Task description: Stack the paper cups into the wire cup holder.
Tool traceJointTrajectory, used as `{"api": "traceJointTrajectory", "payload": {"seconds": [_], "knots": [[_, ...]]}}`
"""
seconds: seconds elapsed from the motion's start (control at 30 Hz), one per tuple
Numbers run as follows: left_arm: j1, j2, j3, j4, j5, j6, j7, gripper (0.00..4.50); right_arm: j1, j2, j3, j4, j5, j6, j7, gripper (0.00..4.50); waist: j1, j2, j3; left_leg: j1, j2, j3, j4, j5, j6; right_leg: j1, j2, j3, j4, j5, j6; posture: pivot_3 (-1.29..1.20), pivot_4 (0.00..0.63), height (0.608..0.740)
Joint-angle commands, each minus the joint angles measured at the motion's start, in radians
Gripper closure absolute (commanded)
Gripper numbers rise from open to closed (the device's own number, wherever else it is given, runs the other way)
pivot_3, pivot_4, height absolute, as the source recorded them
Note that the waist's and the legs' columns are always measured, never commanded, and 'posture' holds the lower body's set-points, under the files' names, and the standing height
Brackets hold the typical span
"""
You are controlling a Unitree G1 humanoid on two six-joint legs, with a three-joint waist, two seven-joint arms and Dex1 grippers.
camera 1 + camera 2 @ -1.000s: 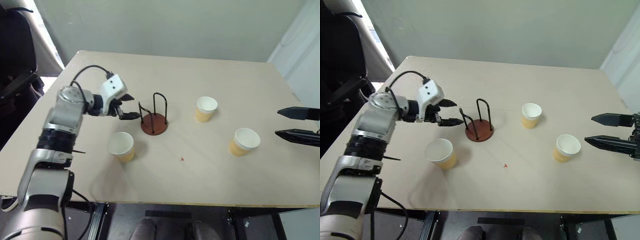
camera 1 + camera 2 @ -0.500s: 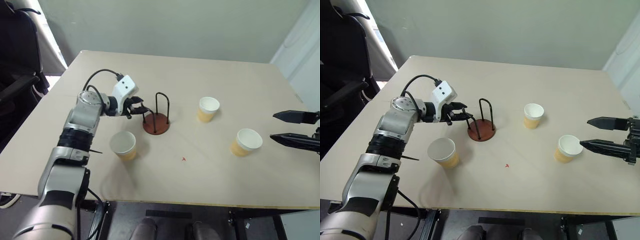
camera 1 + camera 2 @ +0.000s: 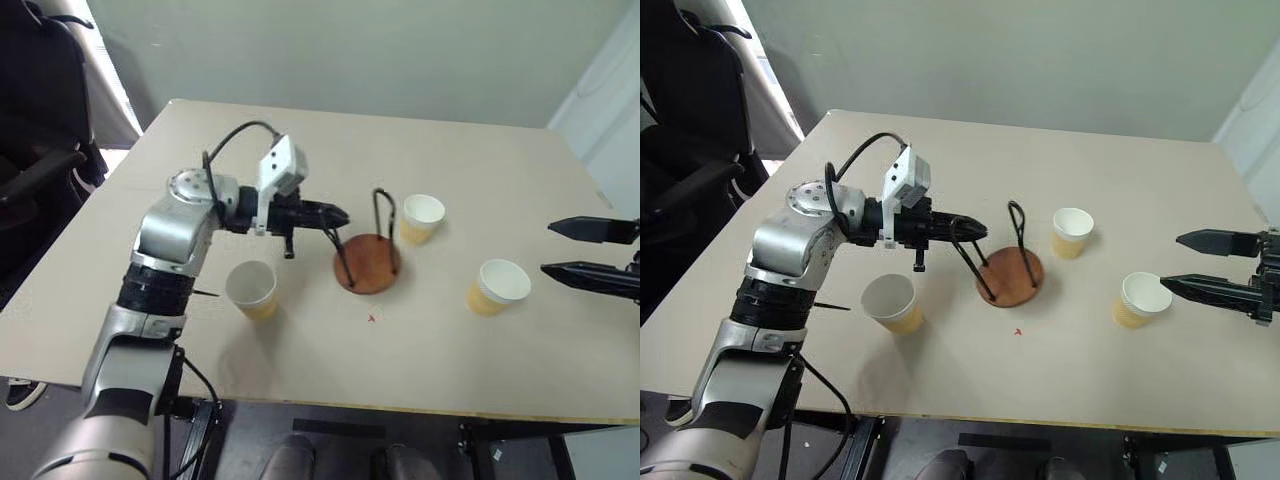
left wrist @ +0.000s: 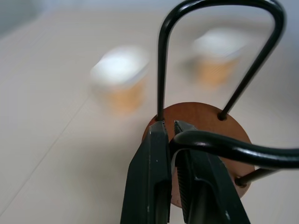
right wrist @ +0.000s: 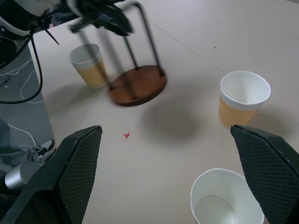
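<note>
Three paper cups [image 3: 250,288] stand apart on our bench [image 3: 470,160] while our left gripper [image 3: 335,214] grasps one loop of the tilted wire cup holder [image 3: 368,262] and our right gripper [image 3: 560,248] hangs released.

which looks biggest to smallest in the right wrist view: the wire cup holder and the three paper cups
1. wire cup holder
2. nearest paper cup, partly cut off
3. middle cup
4. far cup
The cups seem alike; nearness to the camera makes the difference.

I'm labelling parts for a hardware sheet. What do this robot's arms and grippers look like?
The left arm has silver-grey metal segments joined by black ribbed rings. A white boxy module sits at its wrist, with a black cable looping over it. Both the left gripper and the right gripper have two slim, tapered black fingers.
</note>
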Motion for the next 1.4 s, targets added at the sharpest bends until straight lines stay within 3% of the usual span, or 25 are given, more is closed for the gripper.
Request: {"api": "traceJointTrajectory", "payload": {"seconds": [0.03,0.17,0.37,0.57,0.8,0.93,1.23,1.4], "knots": [[0.047,0.036,-0.057,-0.136,-0.043,0.001,-0.094,4.48,-0.018,-0.016,-0.021,-0.007,0.01,-0.015,0.002,0.0,-0.001,0.001,0.0,0.001,0.0,0.001,0.0,0.0,0.0,0.0,0.0,0.0,0.0,0.0,0.0,0.0,0.15,0.74],[0.121,0.07,-0.165,-0.159,0.061,-0.17,-0.156,4.48,-0.012,-0.013,-0.029,-0.018,0.015,-0.011,-0.002,0.0,-0.002,0.001,-0.001,0.005,0.002,0.003,-0.001,0.0,0.0,0.002,0.0,0.002,0.001,0.0,0.0,0.0,0.15,0.74],[0.145,-0.023,-0.216,-0.039,0.196,-0.349,-0.026,4.48,0.017,-0.009,-0.064,-0.038,0.017,0.002,-0.008,0.0,-0.001,0.001,-0.001,0.005,0.001,0.002,0.002,-0.001,0.002,0.003,-0.002,0.002,0.0,0.0,0.0,0.0,0.15,0.74],[0.149,-0.08,-0.224,-0.007,0.246,-0.331,0.056,4.48,0.03,-0.008,-0.078,-0.048,0.019,0.007,-0.017,0.0,-0.002,0.001,-0.001,0.004,0.001,0.004,0.0,-0.001,0.002,0.003,-0.001,0.002,0.001,0.0,0.0,0.0,0.15,0.74],[0.189,-0.037,-0.261,-0.059,0.295,-0.284,0.062,4.48,0.03,-0.003,-0.071,-0.051,0.02,0.005,-0.024,0.0,-0.002,0.002,-0.001,0.01,0.001,0.004,-0.001,-0.001,0.002,0.008,-0.001,0.002,0.0,0.0,0.0,0.0,0.15,0.74],[0.181,-0.032,-0.254,-0.069,0.292,-0.241,0.067,3.39,0.026,0.001,-0.053,-0.053,0.024,0.002,-0.023,0.0,-0.005,0.002,-0.001,0.013,0.001,0.004,-0.001,-0.002,0.004,0.014,-0.001,0.002,-0.003,-0.001,0.0,0.0,0.15,0.74],[0.172,-0.042,-0.236,-0.047,0.32,-0.315,0.113,0.07,0.027,0.001,-0.037,-0.067,0.039,0.009,-0.012,0.0,-0.005,0.002,-0.001,0.011,0.001,0.003,0.0,-0.002,0.004,0.012,-0.001,0.002,-0.002,-0.001,0.0,0.0,0.15,0.74],[0.138,-0.013,-0.178,-0.044,0.273,-0.324,0.094,0.01,0.012,-0.007,-0.019,-0.066,0.053,0.006,-0.007,0.0,-0.005,0.002,-0.001,0.011,0.001,0.004,-0.001,-0.002,0.004,0.012,-0.001,0.002,-0.002,-0.001,0.0,0.0,0.15,0.74]]}}
